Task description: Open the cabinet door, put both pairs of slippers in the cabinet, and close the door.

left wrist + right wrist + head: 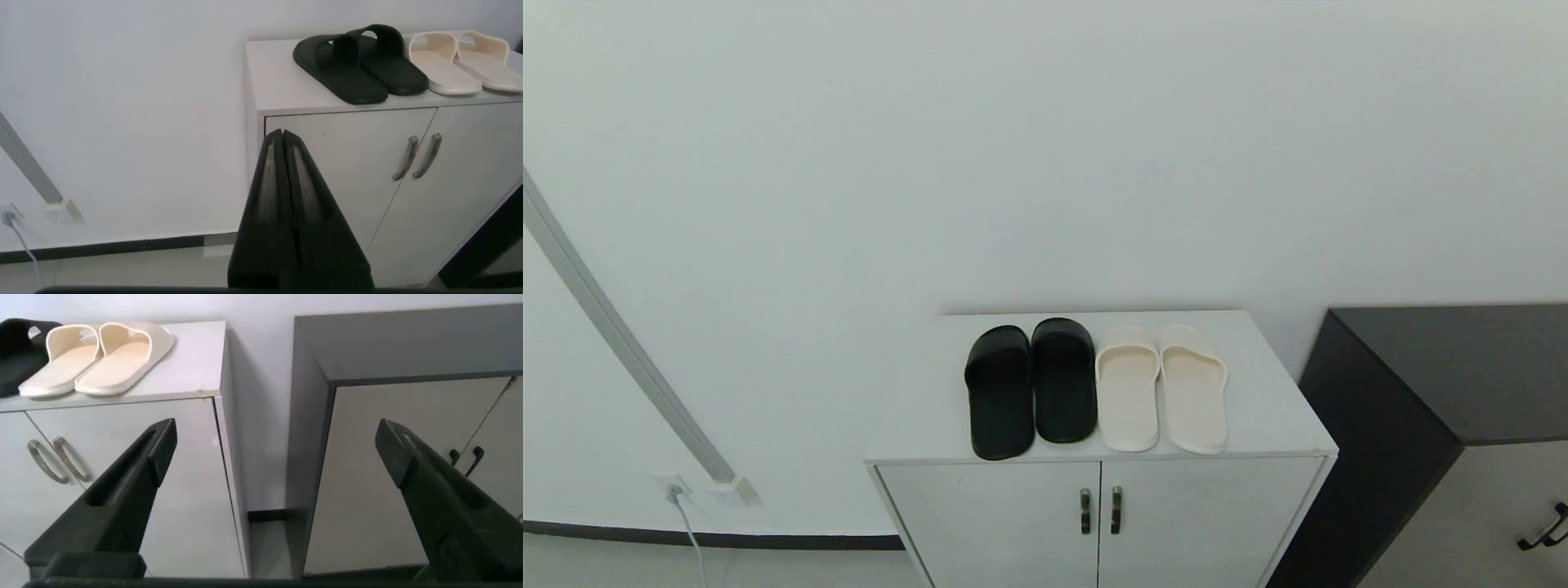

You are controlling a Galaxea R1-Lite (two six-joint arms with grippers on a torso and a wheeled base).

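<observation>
The right door handle (pixel 1116 510) is judged best being grasped squarely by the right gripper (pixel 276 433), being held wide open, the left gripper (pixel 283 135) being held closed.

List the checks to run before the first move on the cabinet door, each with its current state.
1. Cabinet doors both shut, ready to be opened: ok.
2. Door handles unobstructed: ok.
3. Black slippers and white slippers resting on top: ok.
4. Right tool open for a handle: ok.
5. Left tool open: not ok, it is shut.
6. Room inside: cannot tell, the doors hide it.
</observation>
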